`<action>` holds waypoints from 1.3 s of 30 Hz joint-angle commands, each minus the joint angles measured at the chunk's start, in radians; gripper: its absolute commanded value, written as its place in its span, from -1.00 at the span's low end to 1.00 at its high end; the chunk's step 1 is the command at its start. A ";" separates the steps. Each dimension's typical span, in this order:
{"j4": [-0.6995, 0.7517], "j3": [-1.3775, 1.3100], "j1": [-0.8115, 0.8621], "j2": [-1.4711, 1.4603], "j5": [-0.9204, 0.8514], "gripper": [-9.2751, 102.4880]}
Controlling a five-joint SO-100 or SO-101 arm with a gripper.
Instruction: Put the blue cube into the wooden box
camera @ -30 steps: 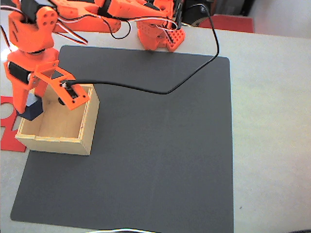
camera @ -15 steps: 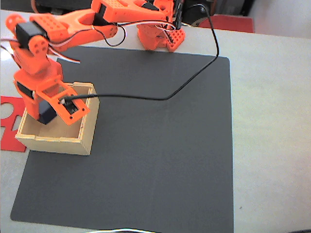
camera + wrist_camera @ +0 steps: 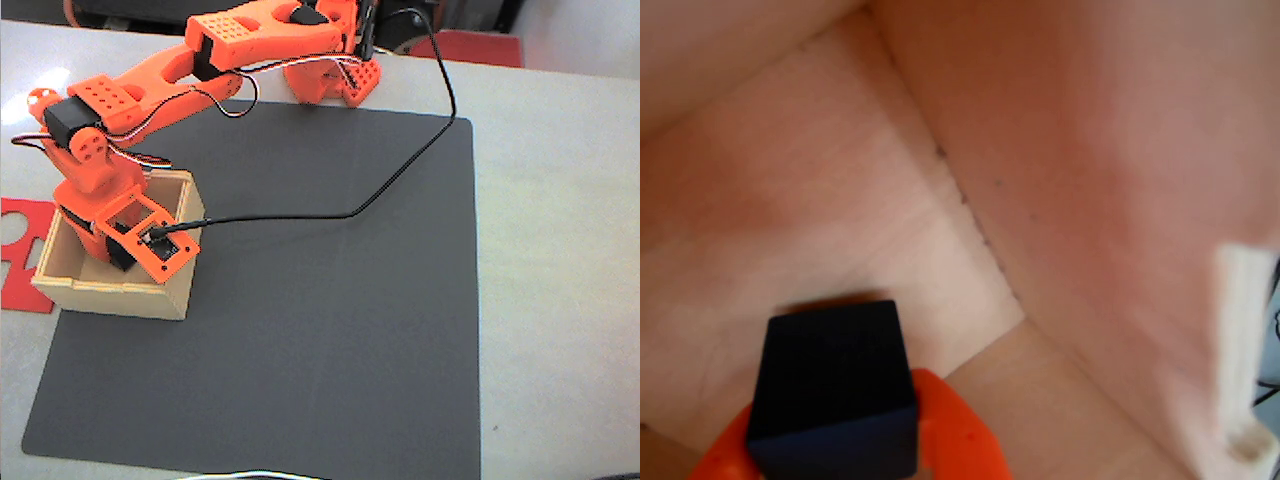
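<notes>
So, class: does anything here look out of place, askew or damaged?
Nothing looks damaged or spilled. The gripper holds the blue cube inside the wooden box. Only the black cable trails loosely across the mat.

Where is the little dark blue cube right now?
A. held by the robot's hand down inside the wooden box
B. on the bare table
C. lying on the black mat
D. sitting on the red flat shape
A: in the wrist view, the small dark navy-blue cube sits gripped by the orange hand over the floor of the light plywood box.
</notes>
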 commanded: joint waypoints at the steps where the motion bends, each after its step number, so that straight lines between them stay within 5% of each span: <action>1: 0.008 -0.014 -0.006 0.012 0.000 -0.58; 14: 0.009 -0.011 -0.011 0.055 -0.011 -0.51; 23: 0.003 -0.015 -0.069 0.422 -0.037 -0.45; 30: -0.002 -0.015 -0.152 0.732 -0.035 -0.83; 39: 0.008 0.130 -0.445 1.183 -0.051 -0.83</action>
